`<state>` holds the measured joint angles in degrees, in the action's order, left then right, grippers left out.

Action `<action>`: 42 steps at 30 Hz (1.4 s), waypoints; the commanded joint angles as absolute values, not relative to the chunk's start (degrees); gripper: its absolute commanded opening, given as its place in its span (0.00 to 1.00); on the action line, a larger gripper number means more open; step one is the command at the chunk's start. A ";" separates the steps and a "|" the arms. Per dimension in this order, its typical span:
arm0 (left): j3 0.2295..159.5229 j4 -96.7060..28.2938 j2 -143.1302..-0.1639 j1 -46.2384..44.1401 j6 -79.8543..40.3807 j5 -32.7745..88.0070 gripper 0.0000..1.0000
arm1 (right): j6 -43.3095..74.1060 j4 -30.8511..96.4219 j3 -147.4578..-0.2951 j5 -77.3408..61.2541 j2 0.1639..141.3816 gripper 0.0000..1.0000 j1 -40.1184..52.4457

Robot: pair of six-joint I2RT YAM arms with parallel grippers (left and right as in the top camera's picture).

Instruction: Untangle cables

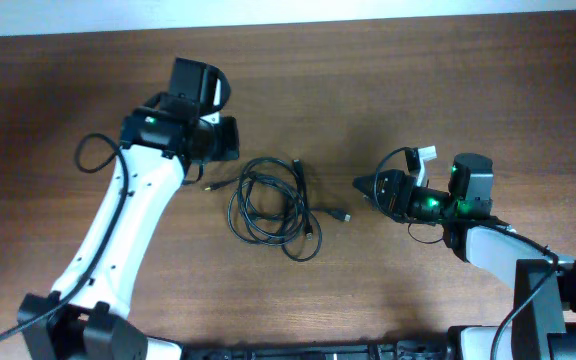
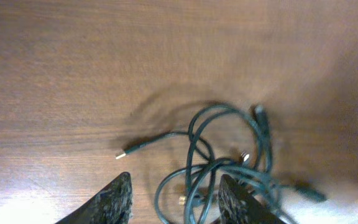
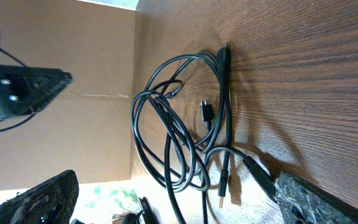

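Tangled cables (image 1: 273, 208) lie on brown wooden table (image 1: 368, 80).

No text, label, brand, number or sign can be read in any of the three views. In the overhead view a small white tag (image 1: 426, 154) is seen on the right arm (image 1: 488, 245). Print may be carried on it, but it is too small for anything to be made out.
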<state>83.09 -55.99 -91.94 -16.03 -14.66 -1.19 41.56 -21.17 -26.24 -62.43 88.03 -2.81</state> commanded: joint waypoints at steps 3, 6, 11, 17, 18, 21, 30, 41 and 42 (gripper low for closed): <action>79.55 -56.12 -96.47 -18.24 0.82 -1.93 0.49 | 40.62 -18.52 -26.41 -61.82 87.74 0.99 -2.96; 79.53 -56.07 -99.35 -18.28 0.97 -1.93 0.37 | 40.21 -17.28 -26.39 -60.82 87.74 0.99 -2.98; 79.53 -56.47 -104.84 -20.60 0.95 -4.62 0.30 | 39.20 -17.30 -26.37 -60.80 87.74 0.99 -2.98; 79.59 -56.53 -105.75 -23.55 0.95 -5.04 0.36 | 39.18 -17.30 -26.37 -59.31 87.74 0.99 -2.98; 79.66 -56.77 -105.49 -23.66 0.93 -5.02 0.37 | 39.18 -17.32 -26.37 -59.31 87.74 0.99 -2.98; 80.34 -58.13 -104.29 -23.70 0.89 -4.93 0.34 | 39.20 -17.06 -26.37 -59.33 87.74 0.99 -2.96; 80.40 -59.51 -99.24 -23.97 0.89 0.10 0.33 | 39.20 -14.72 -26.35 -59.31 87.74 0.99 -2.98; 80.27 -59.20 -98.65 -23.99 0.91 3.29 0.28 | 39.20 -14.74 -26.35 -59.31 87.74 0.99 -2.98; 80.05 -59.13 -98.65 -24.03 0.91 3.79 0.27 | 39.20 -14.74 -26.35 -59.31 87.74 0.99 -2.98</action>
<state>80.03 -59.22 -99.85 -23.68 0.27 2.17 40.07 -14.74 -26.24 -59.83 88.03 -2.81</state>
